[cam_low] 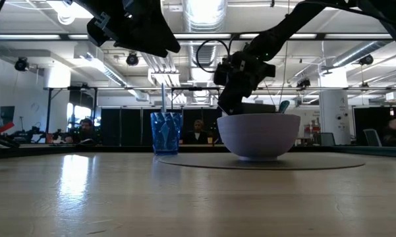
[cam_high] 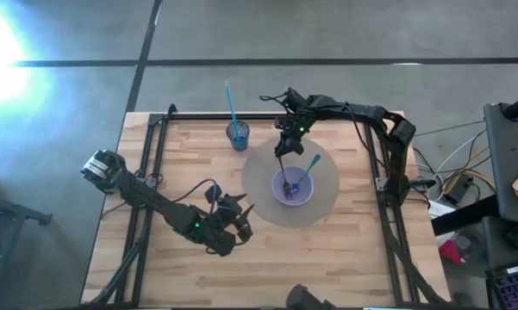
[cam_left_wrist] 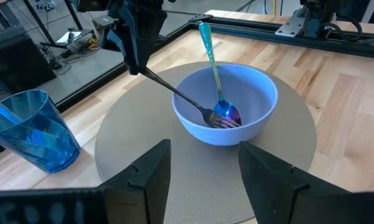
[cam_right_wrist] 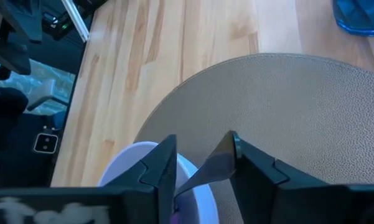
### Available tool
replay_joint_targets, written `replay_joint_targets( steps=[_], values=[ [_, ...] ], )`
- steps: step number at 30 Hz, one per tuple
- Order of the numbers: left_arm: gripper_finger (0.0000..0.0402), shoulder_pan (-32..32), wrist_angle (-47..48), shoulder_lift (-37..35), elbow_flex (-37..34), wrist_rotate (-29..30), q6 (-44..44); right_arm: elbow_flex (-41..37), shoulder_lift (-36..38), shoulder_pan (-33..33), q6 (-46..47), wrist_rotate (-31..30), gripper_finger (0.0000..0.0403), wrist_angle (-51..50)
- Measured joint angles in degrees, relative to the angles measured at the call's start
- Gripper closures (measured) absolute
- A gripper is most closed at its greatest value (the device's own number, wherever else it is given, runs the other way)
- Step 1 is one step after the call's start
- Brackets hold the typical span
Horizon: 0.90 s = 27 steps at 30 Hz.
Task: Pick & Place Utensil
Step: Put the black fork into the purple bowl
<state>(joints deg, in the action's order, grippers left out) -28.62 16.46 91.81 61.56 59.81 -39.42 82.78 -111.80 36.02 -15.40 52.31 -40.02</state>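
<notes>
The right gripper [cam_left_wrist: 135, 46] is part open, one finger touching the handle end of a dark fork [cam_left_wrist: 182, 99], which slants down and away from the fingers so its tines rest on the bottom of the pale bowl [cam_left_wrist: 261, 93], touching a blue spoon [cam_left_wrist: 213, 68] that leans on the rim. The bowl sits on a round mat [cam_high: 326, 200]. Judged from this, the coming move is simply a grip on the fork. The left gripper [cam_left_wrist: 202, 171] waits nearby, spread open and empty, aimed at the bowl.
</notes>
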Motion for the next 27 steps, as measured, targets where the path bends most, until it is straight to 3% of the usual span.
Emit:
replay_joint_targets(
  steps=[6, 12, 27],
  values=[
    [0.022, 0.0, 0.01, 0.0, 0.0, 0.0, 0.0, 0.0, 0.04, 0.14, 0.42, -0.33, 0.0261, -0.18],
    [0.022, 0.0, 0.01, 0.0, 0.0, 0.0, -0.02, 0.0, 0.04, 0.14, 0.45, -5.01, 0.026, -0.57],
    [0.022, 0.02, 0.0, 0.0, 0.0, 0.0, -0.01, 0.0, 0.04, 0.16, 0.42, -5.5, 0.0246, -3.13]
  ],
)
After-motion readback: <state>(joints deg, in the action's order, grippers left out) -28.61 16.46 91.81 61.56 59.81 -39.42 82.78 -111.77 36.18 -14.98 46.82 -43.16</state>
